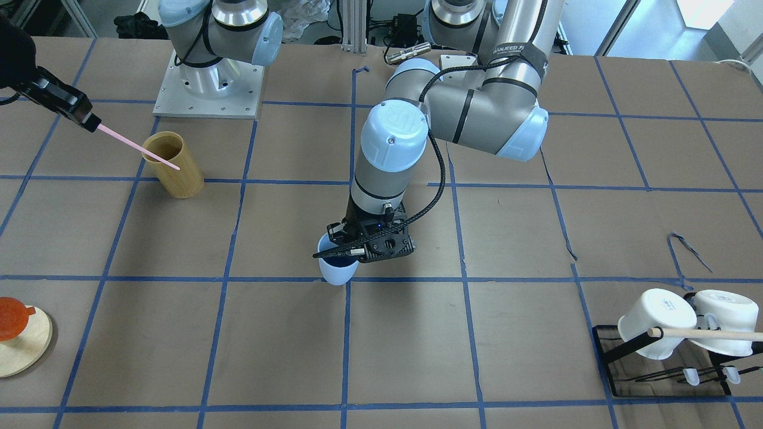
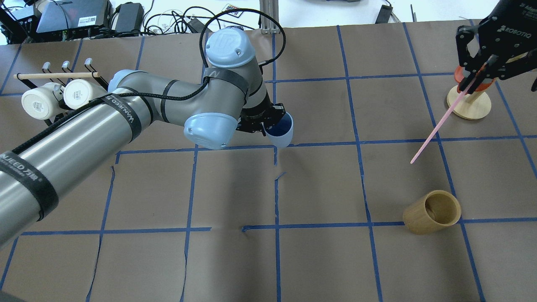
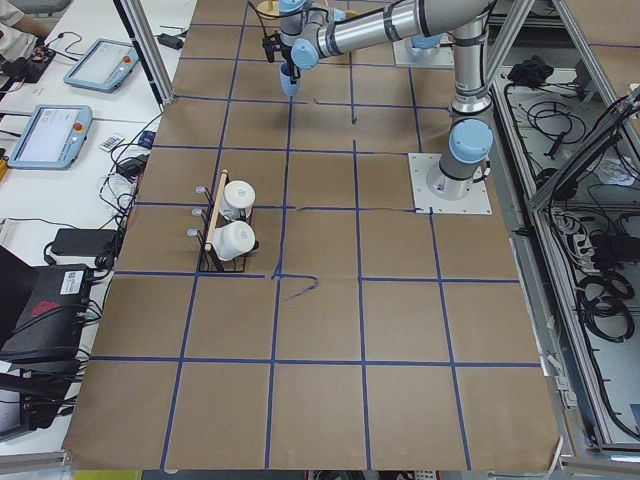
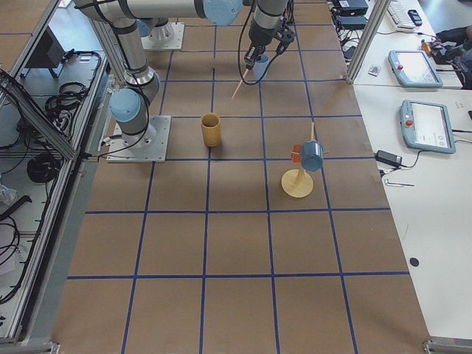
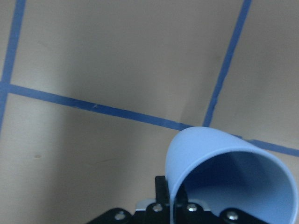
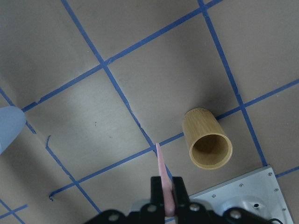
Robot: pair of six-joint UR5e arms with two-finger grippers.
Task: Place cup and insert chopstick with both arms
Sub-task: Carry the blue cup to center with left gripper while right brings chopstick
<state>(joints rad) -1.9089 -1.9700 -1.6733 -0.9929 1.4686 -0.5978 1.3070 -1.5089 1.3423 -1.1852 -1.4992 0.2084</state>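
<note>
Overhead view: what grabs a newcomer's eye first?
The left end effector grips a light-blue cup, tilted, near the table's middle. At the far right, the right end effector holds a pink chopstick slanting down, its tip clear of the upright bamboo cup, which stands nearer the robot.

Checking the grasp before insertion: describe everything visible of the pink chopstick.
The pink chopstick is thin, straight, plain pink, plastic-looking. The right gripper pinches its upper end; the shaft slants downward, its free tip in the air, touching nothing else. The tip is apart from the upright bamboo cup, not yet inside.
</note>
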